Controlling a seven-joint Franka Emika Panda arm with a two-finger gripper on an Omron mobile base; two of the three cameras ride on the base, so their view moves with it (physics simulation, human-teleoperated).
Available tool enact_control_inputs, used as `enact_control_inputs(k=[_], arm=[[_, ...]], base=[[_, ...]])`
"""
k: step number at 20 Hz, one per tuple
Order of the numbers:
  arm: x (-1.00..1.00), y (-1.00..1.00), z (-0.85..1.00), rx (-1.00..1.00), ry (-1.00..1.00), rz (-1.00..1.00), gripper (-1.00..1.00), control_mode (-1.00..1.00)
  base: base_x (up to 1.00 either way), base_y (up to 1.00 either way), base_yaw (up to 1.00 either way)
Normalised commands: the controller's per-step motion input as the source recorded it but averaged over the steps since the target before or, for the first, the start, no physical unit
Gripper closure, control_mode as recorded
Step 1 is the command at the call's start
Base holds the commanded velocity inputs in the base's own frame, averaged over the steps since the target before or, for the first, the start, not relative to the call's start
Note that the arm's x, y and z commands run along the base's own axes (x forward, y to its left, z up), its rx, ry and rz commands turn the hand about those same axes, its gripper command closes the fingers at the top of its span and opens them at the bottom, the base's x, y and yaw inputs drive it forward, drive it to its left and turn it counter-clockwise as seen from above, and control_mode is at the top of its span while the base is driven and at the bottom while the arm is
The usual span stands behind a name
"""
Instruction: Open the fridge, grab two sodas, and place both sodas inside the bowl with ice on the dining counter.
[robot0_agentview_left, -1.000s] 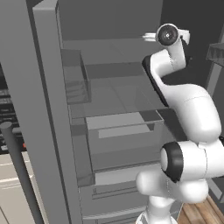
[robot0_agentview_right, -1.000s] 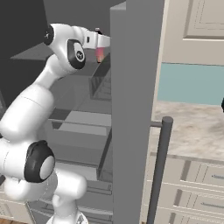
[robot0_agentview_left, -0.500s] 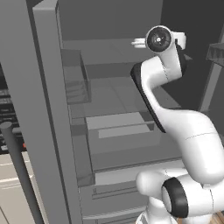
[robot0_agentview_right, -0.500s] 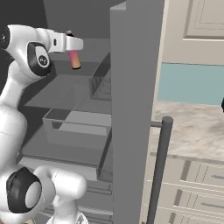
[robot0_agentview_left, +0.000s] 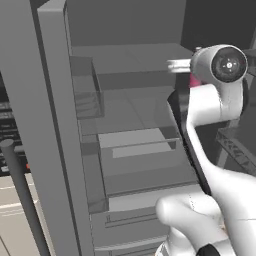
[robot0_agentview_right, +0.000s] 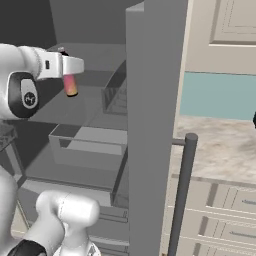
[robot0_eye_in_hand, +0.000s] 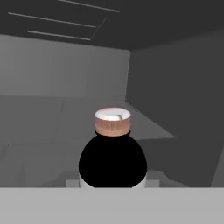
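Observation:
The grey fridge (robot0_agentview_left: 135, 145) stands open, its shelves and bins bare, and its door (robot0_agentview_right: 155, 125) swings out toward me. My gripper (robot0_agentview_right: 69, 76) is shut on the pink soda (robot0_agentview_right: 70, 86), which hangs below the hand in front of the upper shelf. In the left base view a sliver of the pink soda (robot0_agentview_left: 195, 81) peeks out behind the wrist. In the hand view the soda (robot0_eye_in_hand: 113, 151) is seen end on, dark and round, with a pinkish disc at its far end. The dark soda, the bowl and the dining counter are out of view.
Long dark bar handles (robot0_agentview_right: 182, 195) (robot0_agentview_left: 20, 195) stick out from both open doors. A clear crisper drawer (robot0_agentview_right: 85, 145) and door bins (robot0_agentview_right: 117, 100) sit inside. At right, a marble-look counter (robot0_agentview_right: 220, 145) tops cream drawers below a teal wall.
The arm has drawn back out of the fridge with the pink soda held, moving left and slightly lower in the right base view. The base has stayed put.

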Motion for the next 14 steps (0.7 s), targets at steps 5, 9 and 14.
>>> enact_control_inputs(k=[5, 9, 14], arm=[[-1.0, -0.03, -0.28, 0.0, -0.05, 0.1, 1.0, -1.0], [-1.0, 0.0, -0.06, 0.0, 0.0, 0.06, 1.0, -1.0], [-0.68, 0.16, -0.32, -0.01, 0.0, 0.05, 1.0, -1.0]], base=[[0.0, 0.0, 0.0], [0.0, 0.0, 0.0], [0.0, 0.0, 0.0]])
